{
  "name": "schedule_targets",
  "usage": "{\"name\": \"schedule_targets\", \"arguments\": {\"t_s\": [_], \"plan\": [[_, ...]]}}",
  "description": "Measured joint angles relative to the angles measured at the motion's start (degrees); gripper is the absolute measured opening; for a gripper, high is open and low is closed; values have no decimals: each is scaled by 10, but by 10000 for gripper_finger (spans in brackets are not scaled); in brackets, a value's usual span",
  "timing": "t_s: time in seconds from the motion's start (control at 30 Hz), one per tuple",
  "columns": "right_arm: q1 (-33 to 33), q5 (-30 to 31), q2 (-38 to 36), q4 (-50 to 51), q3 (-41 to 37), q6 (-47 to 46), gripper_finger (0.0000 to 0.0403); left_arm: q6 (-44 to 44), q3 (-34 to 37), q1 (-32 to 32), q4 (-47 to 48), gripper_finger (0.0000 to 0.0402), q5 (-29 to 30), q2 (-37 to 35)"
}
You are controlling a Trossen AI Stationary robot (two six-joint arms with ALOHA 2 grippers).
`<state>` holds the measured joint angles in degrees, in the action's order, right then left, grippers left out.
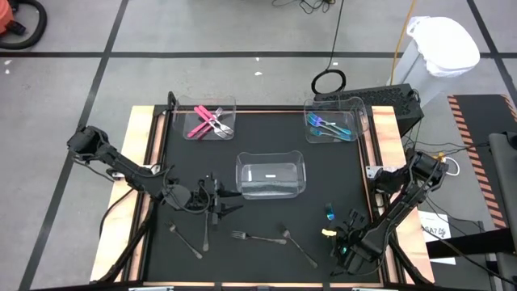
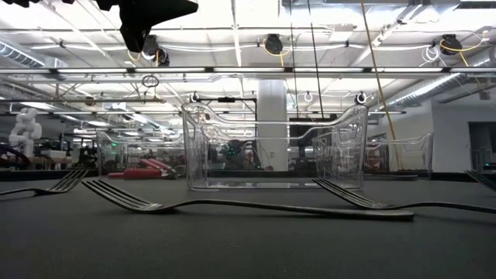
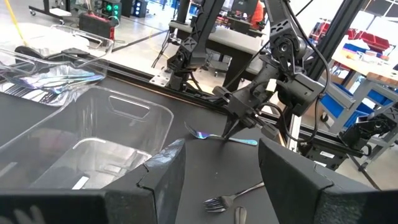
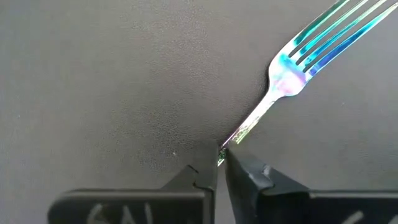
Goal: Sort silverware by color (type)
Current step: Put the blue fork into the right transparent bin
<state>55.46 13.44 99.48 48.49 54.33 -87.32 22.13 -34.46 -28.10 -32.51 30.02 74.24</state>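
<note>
An iridescent blue-teal fork (image 4: 292, 65) lies on the black mat near the table's right edge (image 1: 329, 214). My right gripper (image 4: 221, 163) stands over it, pointing down and shut on its handle; the left wrist view shows it too (image 3: 229, 132). My left gripper (image 1: 229, 202) hovers open over the mat's near left, facing the middle clear bin (image 1: 271, 174). Pink silverware (image 1: 210, 123) lies in the far left bin, blue-teal silverware (image 1: 329, 128) in the far right bin. Several grey forks lie flat on the mat near the front edge. My right gripper pinches the fork's slim handle (image 4: 231, 142) between its two fingertips, partway along, behind the neck. The fingers come from above, pointing steeply down, and lie across the handle. The fork rests flat on the mat, tines (image 3: 195, 132) pointing away from the gripper.
The middle clear bin (image 3: 93, 137) stands between the two arms. Grey forks (image 2: 232, 205) stretch across the near mat. The table's wooden rim (image 1: 380, 162) and cables run along the right side. Bare mat (image 1: 194, 166) lies left of the middle bin.
</note>
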Motion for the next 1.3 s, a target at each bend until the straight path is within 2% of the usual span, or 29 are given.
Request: {"name": "schedule_targets", "arguments": {"t_s": [0.3,0.67,1.03,1.13,1.3], "plan": [[0,-1,1,28,22,25,0,0,0,0,0,203,0,0],[-1,2,3,138,91,46,0,-19,0,0,5,203,0,0],[-2,27,2,145,97,31,1,-32,0,15,6,203,0,0],[-12,29,2,146,97,27,14,-32,0,15,6,203,0,0],[-39,10,2,160,97,57,62,-31,0,15,6,203,0,0]]}}
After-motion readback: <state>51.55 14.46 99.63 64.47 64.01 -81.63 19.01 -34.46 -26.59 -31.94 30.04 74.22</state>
